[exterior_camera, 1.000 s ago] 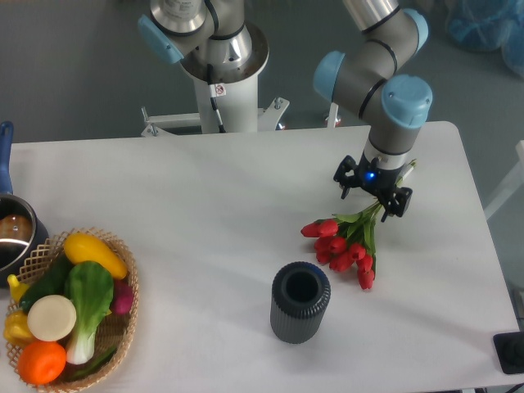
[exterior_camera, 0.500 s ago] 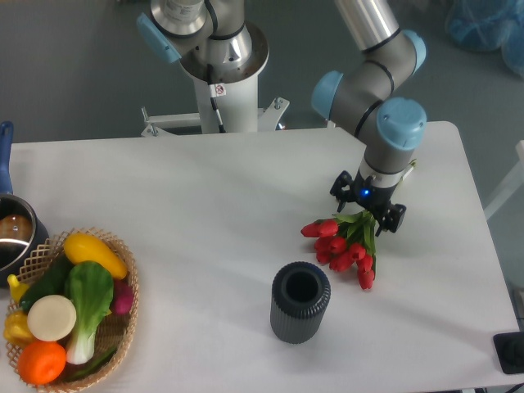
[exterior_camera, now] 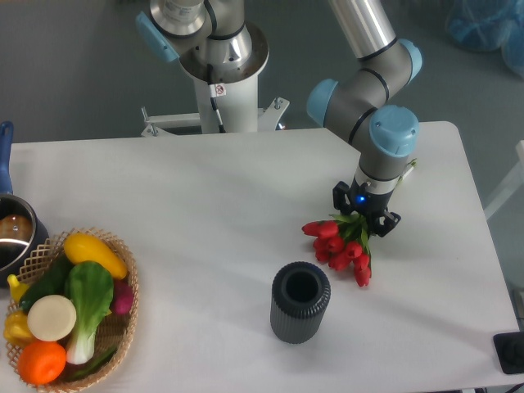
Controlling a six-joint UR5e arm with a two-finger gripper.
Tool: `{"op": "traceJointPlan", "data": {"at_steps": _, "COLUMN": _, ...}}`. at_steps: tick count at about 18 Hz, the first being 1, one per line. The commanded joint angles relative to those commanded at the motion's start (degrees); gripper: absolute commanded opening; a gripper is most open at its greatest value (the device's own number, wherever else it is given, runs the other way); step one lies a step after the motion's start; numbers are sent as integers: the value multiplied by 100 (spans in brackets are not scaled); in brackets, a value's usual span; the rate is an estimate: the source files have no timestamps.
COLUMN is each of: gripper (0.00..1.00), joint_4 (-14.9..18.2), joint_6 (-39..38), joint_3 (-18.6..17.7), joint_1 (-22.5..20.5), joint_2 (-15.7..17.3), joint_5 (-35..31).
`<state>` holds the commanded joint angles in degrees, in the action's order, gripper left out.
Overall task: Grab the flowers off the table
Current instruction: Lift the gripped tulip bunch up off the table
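1. The tool (exterior_camera: pixel 366 219) hangs over the right half of the table (exterior_camera: pixel 205 196), pointing down, its dark body directly over the leafy end of the flowers (exterior_camera: pixel 341 249).
2. From this view I can see that the tool's jaws are clamped on the stems.
3. The flowers sit right of centre; their red heads fan out to the left and toward the near edge, while the green leaves run up under the tool. Whether the bunch rests on the table or is lifted off it is unclear.
4. A dark ribbed cylinder (exterior_camera: pixel 300 301), open at the top, stands upright near the flowers, just to their near left and not touching them.
5. At the near left corner a wicker basket (exterior_camera: pixel 124 274) holds mixed vegetables, among them a yellow one, a leafy green one and an orange one.
6. A pot (exterior_camera: pixel 15 236) with a blue handle sits at the left edge, just beyond the basket.
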<state>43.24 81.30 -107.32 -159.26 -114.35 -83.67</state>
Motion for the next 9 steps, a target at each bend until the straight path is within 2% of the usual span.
{"op": "traceJointPlan", "data": {"at_steps": 3, "gripper": 0, "joint_4": 0, "joint_6": -184, "joint_3": 61, "joint_1": -114, "joint_2": 105, "joint_5": -9}}
{"op": "traceJointPlan", "data": {"at_steps": 9, "gripper": 0, "joint_4": 70, "joint_6": -246, "joint_3": 474, "joint_1": -246, "joint_2": 246, "joint_5": -211}}
